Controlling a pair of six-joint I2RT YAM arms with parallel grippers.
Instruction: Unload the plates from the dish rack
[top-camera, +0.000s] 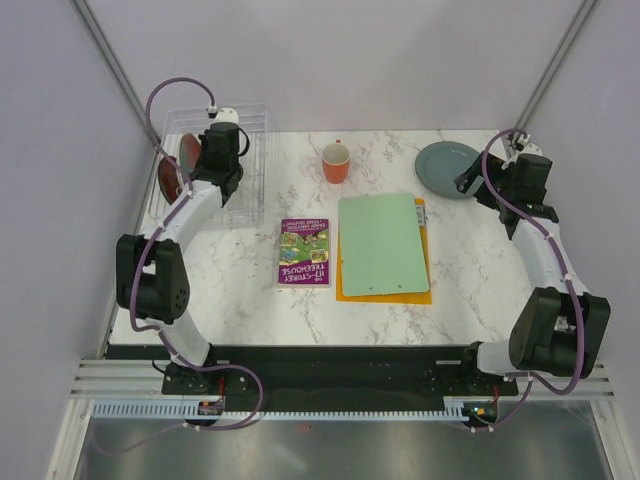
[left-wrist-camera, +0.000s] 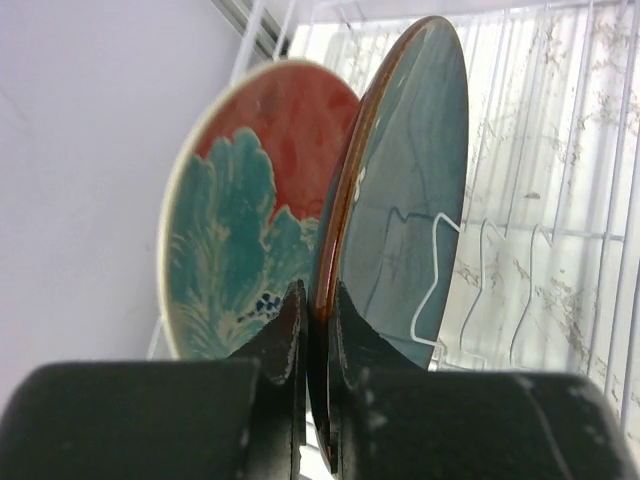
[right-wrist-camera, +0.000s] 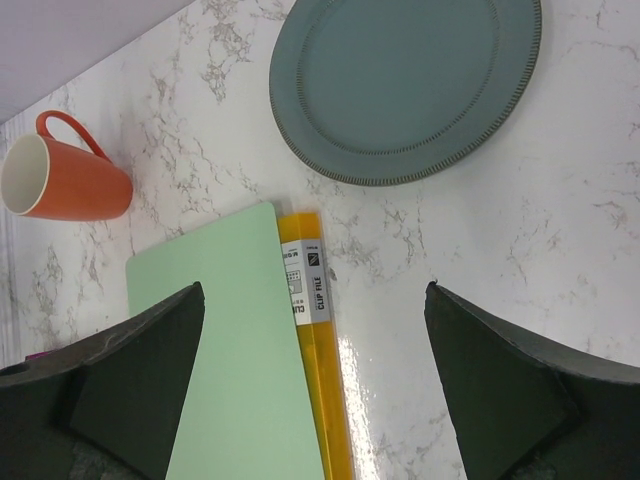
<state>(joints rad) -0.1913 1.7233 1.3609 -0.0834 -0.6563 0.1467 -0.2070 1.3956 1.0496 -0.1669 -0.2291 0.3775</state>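
The clear dish rack (top-camera: 250, 150) stands at the table's far left. Two plates stand upright in it: a teal plate with red patches (left-wrist-camera: 235, 210) and, to its right, a red-rimmed plate (left-wrist-camera: 410, 190) with a glossy grey-teal face. My left gripper (left-wrist-camera: 318, 310) reaches into the rack (left-wrist-camera: 560, 200) and is shut on the red-rimmed plate's edge. From above, both plates show to the left of the left gripper (top-camera: 205, 158). A plain grey-green plate (top-camera: 449, 168) lies flat at the far right. My right gripper (right-wrist-camera: 312, 300) hangs open just short of that plate (right-wrist-camera: 405, 85), holding nothing.
An orange cup (top-camera: 336, 162) stands at the far middle. A green board (top-camera: 382, 243) lies on a yellow clip file (right-wrist-camera: 315, 360) in the centre. A purple book (top-camera: 304, 251) lies left of them. Walls close in on both sides.
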